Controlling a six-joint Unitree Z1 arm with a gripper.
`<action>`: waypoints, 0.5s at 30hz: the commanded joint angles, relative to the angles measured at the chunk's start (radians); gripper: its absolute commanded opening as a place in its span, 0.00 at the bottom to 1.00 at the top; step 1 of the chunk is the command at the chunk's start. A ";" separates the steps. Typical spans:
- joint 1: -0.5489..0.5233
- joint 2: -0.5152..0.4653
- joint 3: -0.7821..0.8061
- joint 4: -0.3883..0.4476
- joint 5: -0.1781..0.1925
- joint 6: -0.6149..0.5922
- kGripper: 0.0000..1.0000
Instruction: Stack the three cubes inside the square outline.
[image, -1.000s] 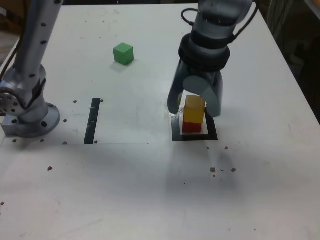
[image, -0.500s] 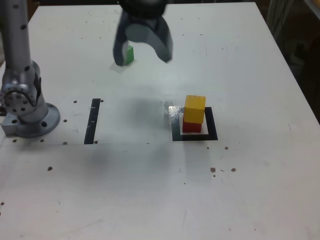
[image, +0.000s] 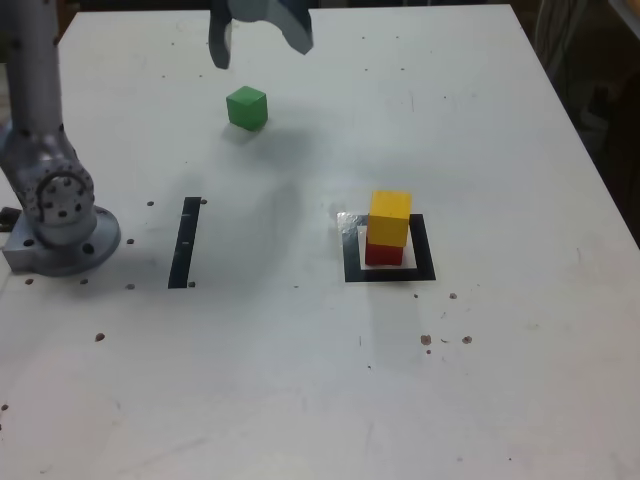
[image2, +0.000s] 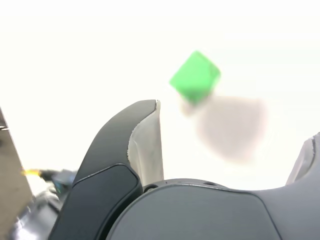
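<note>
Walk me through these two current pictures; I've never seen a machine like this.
This is a single robot arm whose tool has two curved fingers for picking things up. One picture comes from a camera standing away from the arm, looking over the white table. The other comes from a camera on the arm's wrist, so the tool's own fingers show large and close.

On the table, a yellow cube sits on a red cube, inside a square black tape outline. A green cube lies apart from them, and a straight black strip is on the exterior view's left. The fingers stand apart with nothing between them, so nothing is held.
</note>
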 joint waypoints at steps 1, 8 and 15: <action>0.127 0.050 -0.004 -0.023 0.003 0.039 0.99; 0.196 0.079 0.041 -0.055 0.047 0.097 0.99; 0.185 0.080 0.099 -0.073 0.000 0.178 0.99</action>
